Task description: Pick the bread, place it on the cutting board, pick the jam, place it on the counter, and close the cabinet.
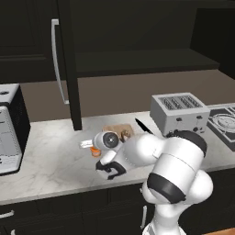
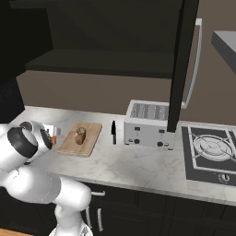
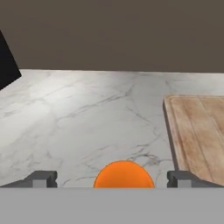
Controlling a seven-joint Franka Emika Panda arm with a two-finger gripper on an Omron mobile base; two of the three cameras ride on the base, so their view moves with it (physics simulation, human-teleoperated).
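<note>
The bread (image 1: 125, 134) (image 2: 80, 135) lies on the cutting board (image 1: 114, 129) (image 2: 90, 139) (image 3: 199, 135). Left of the board, the orange jam (image 1: 95, 152) (image 2: 54, 139) (image 3: 124, 175) sits on the counter (image 1: 50, 156) (image 3: 87, 118). My gripper (image 1: 92, 147) (image 3: 111, 179) is open around the jam. Its fingertips (image 3: 41, 178) stand on either side of the jar, with a gap on each side. The cabinet door (image 1: 69, 64) (image 2: 182, 64) stands open above the counter, and its silver handle (image 1: 57, 59) is in view.
A silver toaster (image 1: 180, 112) (image 2: 148, 123) stands right of the board, with a black knife (image 1: 143, 125) (image 2: 114, 132) between them. A stove (image 1: 225, 121) (image 2: 212, 150) is at the far right and a microwave (image 1: 9, 128) at the far left.
</note>
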